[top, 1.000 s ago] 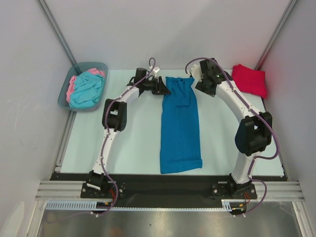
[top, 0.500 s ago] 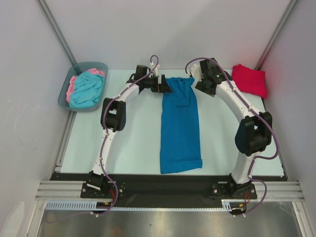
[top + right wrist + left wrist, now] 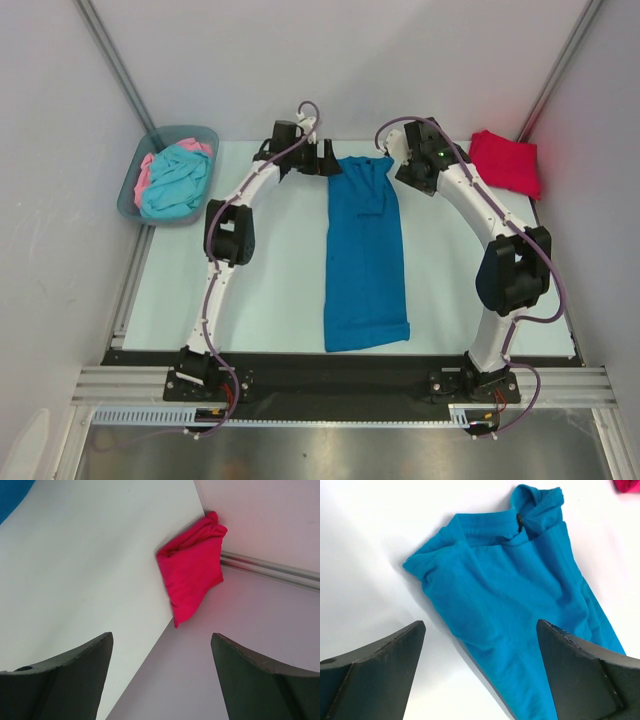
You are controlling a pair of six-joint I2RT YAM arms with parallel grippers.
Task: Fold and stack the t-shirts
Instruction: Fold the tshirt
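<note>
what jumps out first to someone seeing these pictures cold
The deep blue t-shirt, folded into a long strip down the middle of the table, draws the eye first, with the left pincer open beside its far left corner. Next come the bright red t-shirt folded at the far right corner and the grey-blue bin at the far left, holding a crumpled turquoise shirt and a pink shirt.

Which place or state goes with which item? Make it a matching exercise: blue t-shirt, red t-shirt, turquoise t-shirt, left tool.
Things:
1. blue t-shirt
2. red t-shirt
3. turquoise t-shirt
4. left tool

Places or states:
a. in the grey-blue bin
b. folded, at the far right corner
c. open, holding nothing, by a shirt's far end
d. laid out long down the middle of the table

Pairs: 1-d, 2-b, 3-a, 4-c
</note>
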